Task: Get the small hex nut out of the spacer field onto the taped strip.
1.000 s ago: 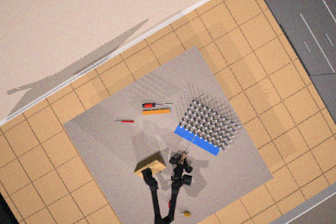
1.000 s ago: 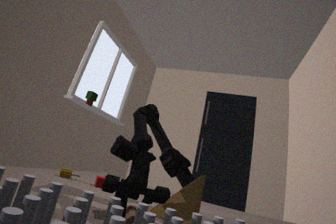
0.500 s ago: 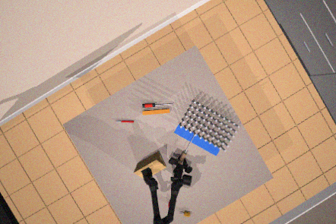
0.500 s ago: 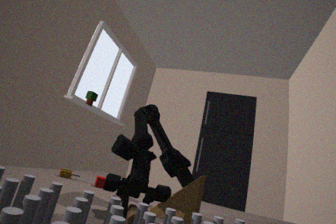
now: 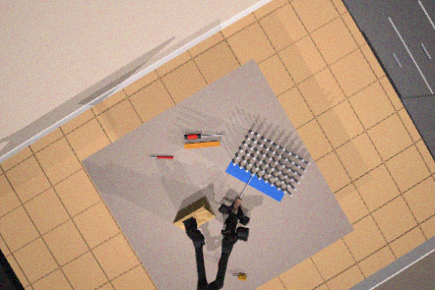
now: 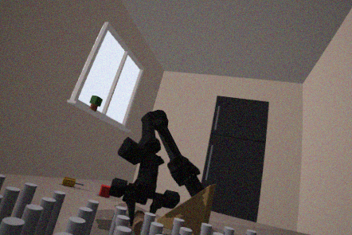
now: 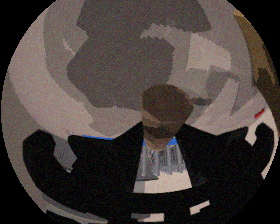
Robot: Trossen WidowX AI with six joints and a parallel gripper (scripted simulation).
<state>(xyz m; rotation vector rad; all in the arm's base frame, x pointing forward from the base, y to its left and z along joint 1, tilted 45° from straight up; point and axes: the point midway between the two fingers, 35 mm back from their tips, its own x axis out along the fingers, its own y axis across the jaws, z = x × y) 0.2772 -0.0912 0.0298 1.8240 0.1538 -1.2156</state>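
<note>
My gripper is shut on the brown handle of a tool, just in front of the blue taped strip. The tool's thin metal rod crosses above or along the strip, and its far end is at the front row of the standing grey spacers. Whether the rod touches a spacer cannot be told. The spacers appear upright. The hex nut cannot be made out in any view.
A wooden block stands close beside the arm. A red-handled screwdriver, an orange bar and a thin red tool lie left of the spacers. A yellow-handled tool lies well away from the arm's base.
</note>
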